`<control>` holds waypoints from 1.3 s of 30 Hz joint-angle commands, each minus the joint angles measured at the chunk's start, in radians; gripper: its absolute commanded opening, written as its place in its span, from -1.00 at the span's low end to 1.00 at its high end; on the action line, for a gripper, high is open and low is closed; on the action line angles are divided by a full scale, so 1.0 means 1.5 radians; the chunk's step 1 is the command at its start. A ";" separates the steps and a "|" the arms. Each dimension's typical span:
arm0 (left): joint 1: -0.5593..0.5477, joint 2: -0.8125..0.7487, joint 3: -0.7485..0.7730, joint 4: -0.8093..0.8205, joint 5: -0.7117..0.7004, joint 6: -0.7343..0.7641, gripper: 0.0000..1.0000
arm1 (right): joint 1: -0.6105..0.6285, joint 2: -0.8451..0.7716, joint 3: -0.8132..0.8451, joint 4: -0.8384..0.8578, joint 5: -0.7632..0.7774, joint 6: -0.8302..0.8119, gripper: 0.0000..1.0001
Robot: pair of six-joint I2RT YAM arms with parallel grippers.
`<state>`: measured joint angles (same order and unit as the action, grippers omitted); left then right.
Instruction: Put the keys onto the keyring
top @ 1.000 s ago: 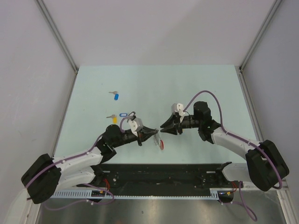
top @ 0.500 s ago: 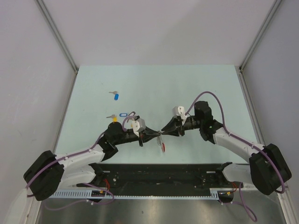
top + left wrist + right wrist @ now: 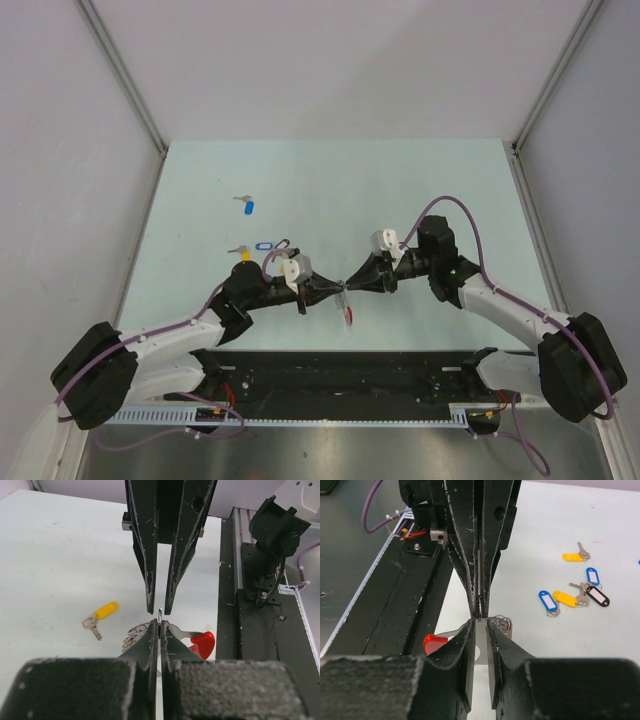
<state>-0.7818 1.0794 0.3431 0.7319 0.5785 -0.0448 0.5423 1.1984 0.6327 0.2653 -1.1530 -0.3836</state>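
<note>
Right pincer [image 3: 480,625], jaws narrowing yet apart, has reached the keyring [image 3: 201,643] clamped in the left pincer [image 3: 159,626], likely to brace it for threading.

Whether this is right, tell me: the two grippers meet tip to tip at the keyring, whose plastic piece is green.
Wrong on colour: the left wrist view shows the keyring has a red plastic piece, not green. The left gripper and right gripper do meet tip to tip at it.

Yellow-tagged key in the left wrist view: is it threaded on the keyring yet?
No, the yellow-tagged key lies by itself on the table, apart from the keyring.
</note>
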 commanded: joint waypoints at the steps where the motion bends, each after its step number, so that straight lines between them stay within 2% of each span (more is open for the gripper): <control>1: 0.007 -0.008 0.025 0.042 -0.007 0.001 -0.99 | 0.006 0.004 0.036 -0.016 -0.020 -0.024 -0.62; 14: 0.008 -0.004 0.024 0.064 0.012 -0.014 -0.99 | 0.013 0.021 0.045 -0.029 -0.011 -0.032 -0.64; 15: 0.008 -0.004 0.024 0.067 0.012 -0.017 -0.99 | 0.013 0.022 0.045 -0.029 -0.011 -0.032 -0.67; 19: 0.009 -0.004 0.022 0.064 0.013 -0.017 -0.99 | 0.013 0.014 0.046 -0.032 -0.008 -0.032 -1.00; 22: 0.008 -0.007 0.022 0.056 0.012 -0.015 -0.97 | 0.013 0.007 0.046 -0.036 -0.003 -0.032 -1.00; 24: 0.009 -0.009 0.023 0.039 0.009 -0.010 -0.89 | 0.013 0.005 0.047 -0.038 -0.003 -0.032 -1.00; 27: 0.009 -0.025 0.038 -0.034 -0.005 0.020 -0.59 | 0.013 0.002 0.051 -0.052 0.004 -0.040 -1.00; 30: 0.009 -0.053 0.050 -0.117 -0.024 0.055 -0.46 | 0.013 0.004 0.060 -0.076 0.009 -0.049 -1.00; 32: 0.009 -0.066 0.063 -0.182 -0.043 0.077 -0.41 | 0.014 0.007 0.065 -0.095 0.015 -0.060 -1.00; 39: 0.008 -0.062 0.100 -0.265 -0.061 0.108 -0.38 | 0.022 0.017 0.079 -0.132 0.033 -0.084 -1.00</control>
<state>-0.7753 0.9787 0.4225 0.4496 0.5110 0.0479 0.5629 1.2289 0.6987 0.1020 -1.1168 -0.4683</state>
